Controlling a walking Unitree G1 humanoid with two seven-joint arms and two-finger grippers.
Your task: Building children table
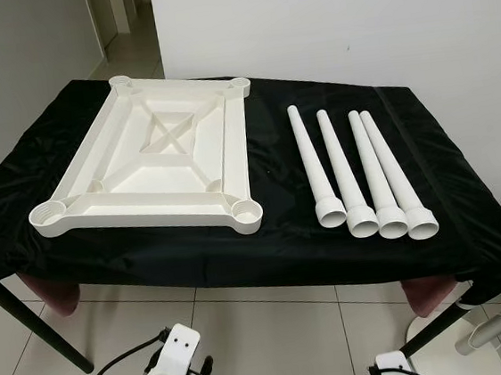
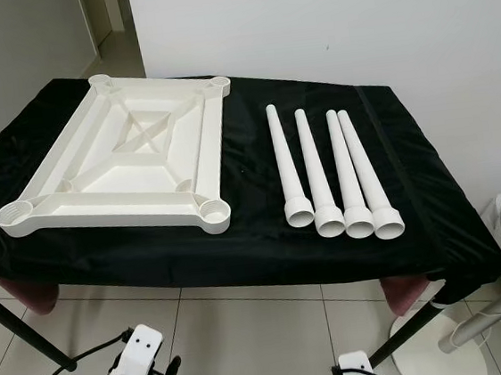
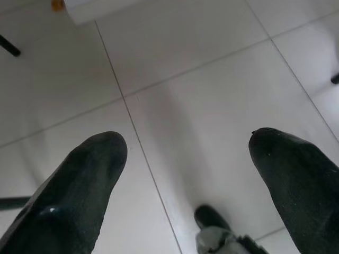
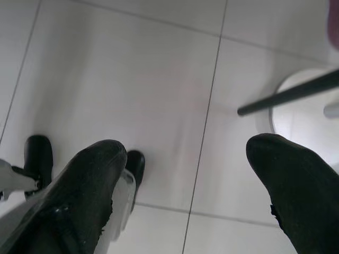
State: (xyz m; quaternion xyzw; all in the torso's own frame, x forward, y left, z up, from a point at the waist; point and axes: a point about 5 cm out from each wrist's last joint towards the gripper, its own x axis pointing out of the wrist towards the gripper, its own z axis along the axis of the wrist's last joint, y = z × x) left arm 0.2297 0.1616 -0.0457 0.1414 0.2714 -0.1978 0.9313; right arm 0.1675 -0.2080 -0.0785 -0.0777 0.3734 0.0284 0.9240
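Tiled floor lies nearest, under the idle left gripper (image 3: pixel 185 159) and right gripper (image 4: pixel 185 159), both with fingers spread and holding nothing. Beyond them, a black-draped work table (image 1: pixel 265 240) carries an upturned white plastic tabletop (image 1: pixel 153 157) with 4 corner sockets; just right of this tabletop lie 4 white tapered plastic legs (image 1: pixel 361 176), side by side. Risk, judged: a nudged leg may roll off the cloth edge.
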